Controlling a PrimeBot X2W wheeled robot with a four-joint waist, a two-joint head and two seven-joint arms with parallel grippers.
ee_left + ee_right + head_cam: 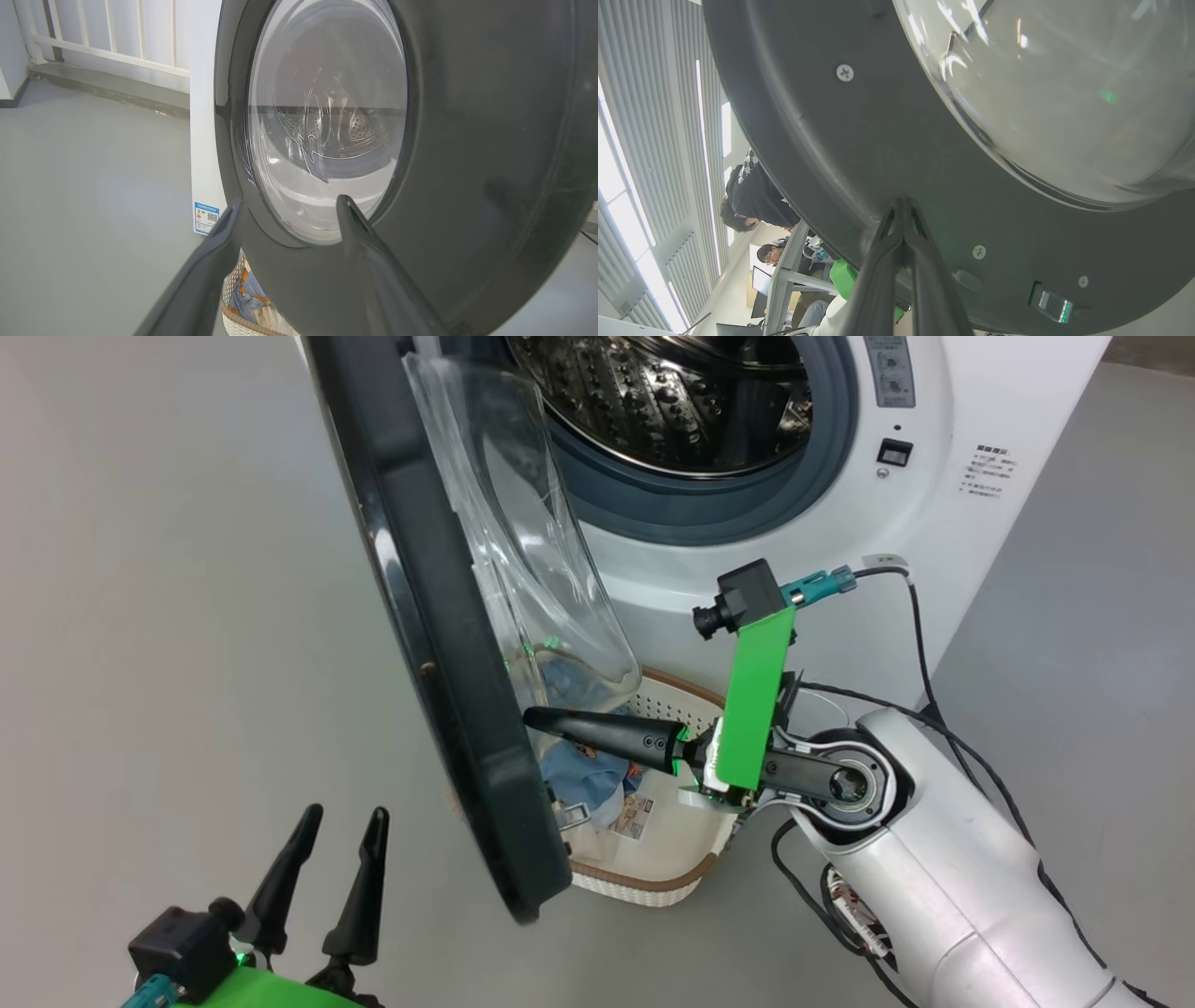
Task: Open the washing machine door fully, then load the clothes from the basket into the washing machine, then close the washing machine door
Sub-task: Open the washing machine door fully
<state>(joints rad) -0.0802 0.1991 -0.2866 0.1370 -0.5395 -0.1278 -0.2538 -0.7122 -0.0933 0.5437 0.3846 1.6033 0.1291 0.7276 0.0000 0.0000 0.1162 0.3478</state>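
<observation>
The washing machine [934, 392] stands at the top with its steel drum exposed. The washing machine door [439, 644] hangs partly swung out, edge-on to me, its glass bowl [523, 523] bulging to the right. My right gripper [530, 716] is shut, empty, and its tip rests against the door's inner black ring [859, 154]. Under the door sits the basket [653, 882] holding the clothes [583, 770], light blue fabric with a cream piece. My left gripper [341, 821] is open at the lower left, facing the door's outer face [467, 140] with nothing between its fingers.
Black cables [920, 644] loop from my right arm in front of the machine. Grey floor [168, 616] spreads to the left. A white railing [117, 32] runs behind the machine. Two people [756, 200] sit near desks in the right wrist view.
</observation>
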